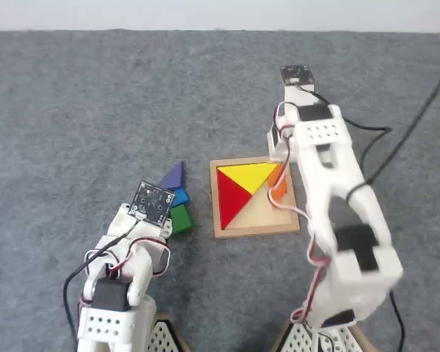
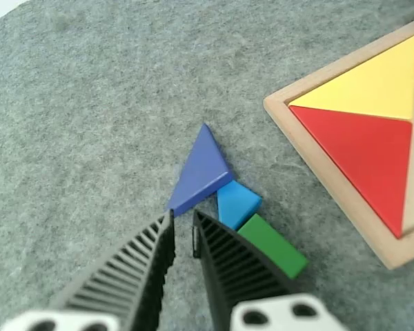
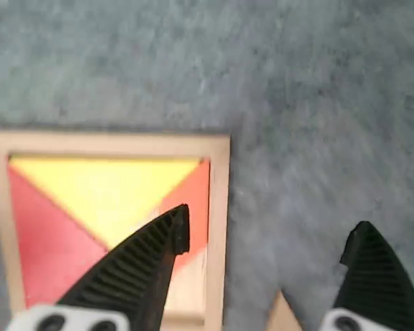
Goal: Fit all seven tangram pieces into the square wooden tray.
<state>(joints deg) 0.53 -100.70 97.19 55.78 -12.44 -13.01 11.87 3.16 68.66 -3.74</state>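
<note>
Spreading grey across the table (image 1: 95,110). Sitting near its middle as the square wooden tray (image 1: 214,198), cradling a large yellow triangle (image 1: 248,174) and a large red triangle (image 1: 231,199) edge to edge, plus an orange piece (image 1: 278,187) at the right arm's side. Clustering outside on the left arm's side, touching in a row: purple triangle (image 1: 174,177), blue piece, green piece. Hovering spread wide and empty over the tray's rim, the right pincer (image 3: 272,221). Hanging nearly closed on nothing, the left pincer (image 2: 183,224), just beside that cluster.
</note>
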